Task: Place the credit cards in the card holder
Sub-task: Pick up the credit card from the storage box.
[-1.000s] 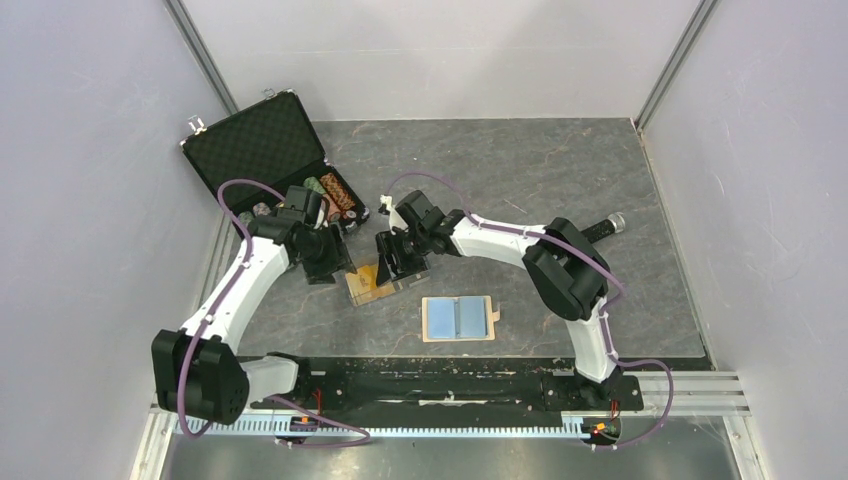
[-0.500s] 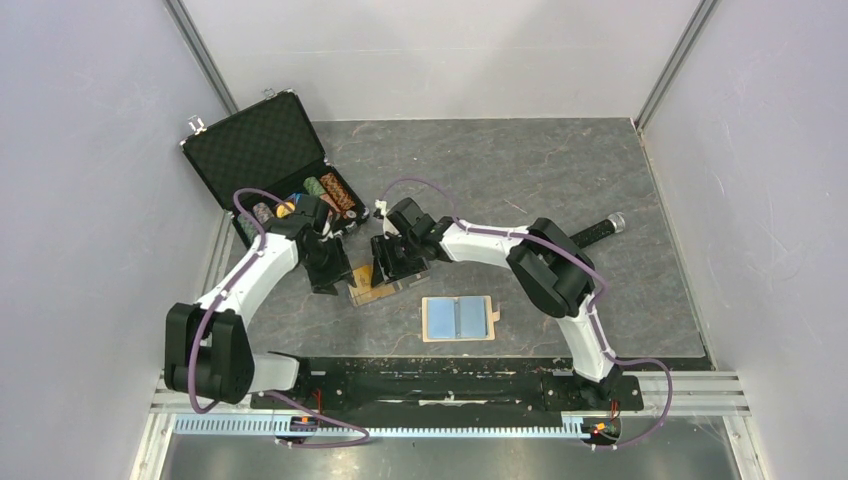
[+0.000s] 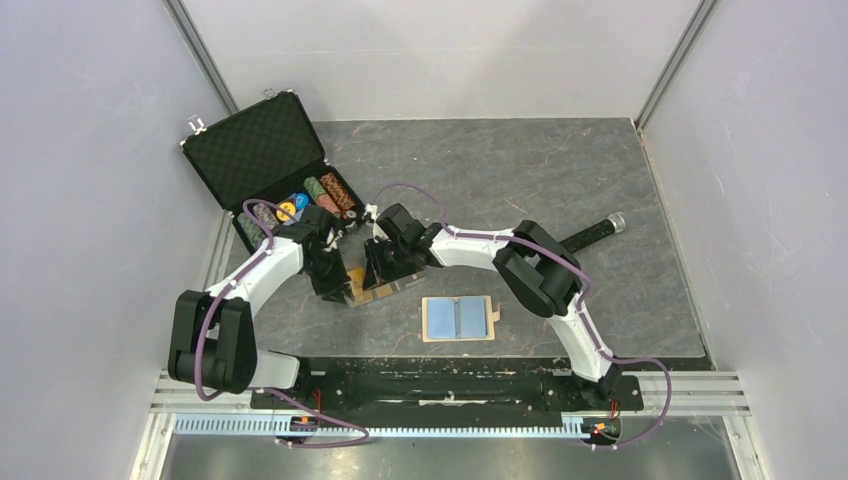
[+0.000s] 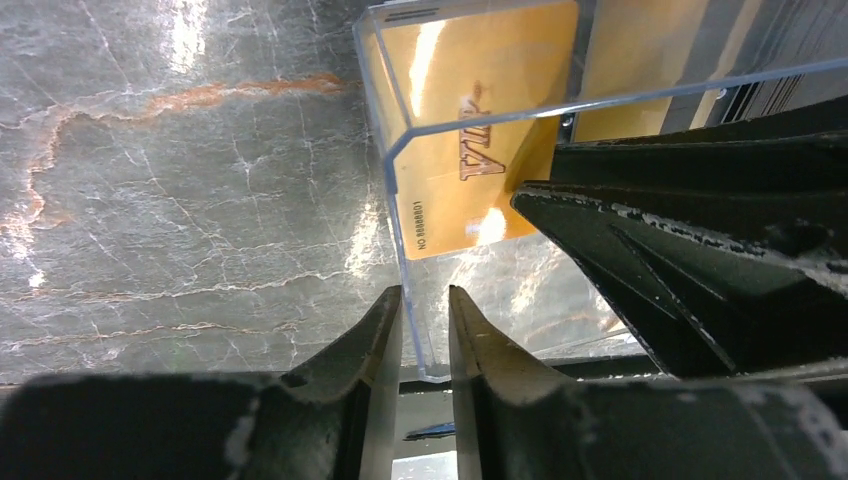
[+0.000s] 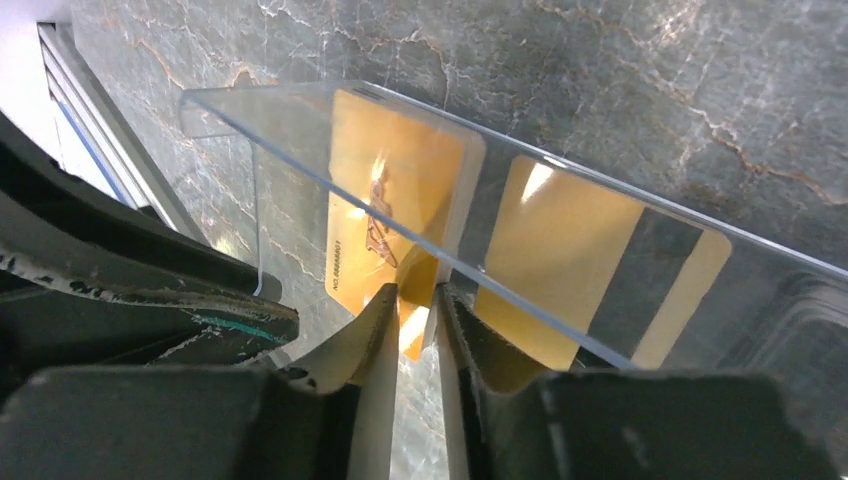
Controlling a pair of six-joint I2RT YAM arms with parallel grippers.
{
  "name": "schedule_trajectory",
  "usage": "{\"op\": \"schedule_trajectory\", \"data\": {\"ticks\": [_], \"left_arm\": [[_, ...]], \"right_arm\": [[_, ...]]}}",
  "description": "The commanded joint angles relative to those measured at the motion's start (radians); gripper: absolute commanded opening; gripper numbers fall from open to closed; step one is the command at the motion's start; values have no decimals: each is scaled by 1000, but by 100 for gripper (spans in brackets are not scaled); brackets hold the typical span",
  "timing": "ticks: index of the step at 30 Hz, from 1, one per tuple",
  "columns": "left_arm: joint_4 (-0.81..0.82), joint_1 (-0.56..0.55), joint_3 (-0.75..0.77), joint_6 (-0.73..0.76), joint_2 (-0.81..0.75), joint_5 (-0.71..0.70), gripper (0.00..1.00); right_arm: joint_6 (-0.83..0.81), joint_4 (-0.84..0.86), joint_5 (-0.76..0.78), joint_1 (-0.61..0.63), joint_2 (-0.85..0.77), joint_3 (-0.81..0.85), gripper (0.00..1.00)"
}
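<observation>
From above, both arms have closed in during the last second. The left pincer (image 3: pixel 338 283) and right pincer (image 3: pixel 378 272) now meet at the clear plastic box (image 3: pixel 368 292). The open card holder (image 3: pixel 458 318) lies apart, to their near right.

Left wrist: jaws closing on the box wall, with the gold credit card (image 4: pixel 470 140) just beyond the tips.

Right wrist: fingers (image 5: pixel 375 320) closing at the box, by that card's edge.

Open chip case (image 3: pixel 262 150), clear box (image 4: pixel 411 290)

Grey stone table (image 3: pixel 560 170) carries chip case (image 3: pixel 258 148), clear box (image 3: pixel 375 293), card holder (image 3: pixel 458 318), black cylinder (image 3: pixel 590 232).
</observation>
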Motion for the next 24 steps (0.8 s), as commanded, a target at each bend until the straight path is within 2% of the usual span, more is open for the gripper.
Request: {"op": "schedule_trajectory", "data": {"ticks": [1, 3, 6, 12, 24], "left_arm": [[33, 7, -15, 37, -17, 19, 27], [33, 7, -17, 35, -18, 21, 24], [32, 7, -17, 37, -18, 20, 22], [33, 7, -19, 39, -13, 12, 18], [33, 7, -22, 39, -16, -1, 12]], "right_arm": [[23, 7, -15, 11, 40, 33, 15], [25, 7, -20, 12, 35, 36, 6], [28, 1, -24, 12, 23, 42, 1], [18, -51, -8, 12, -2, 67, 0], [-73, -299, 124, 12, -12, 216, 0]]}}
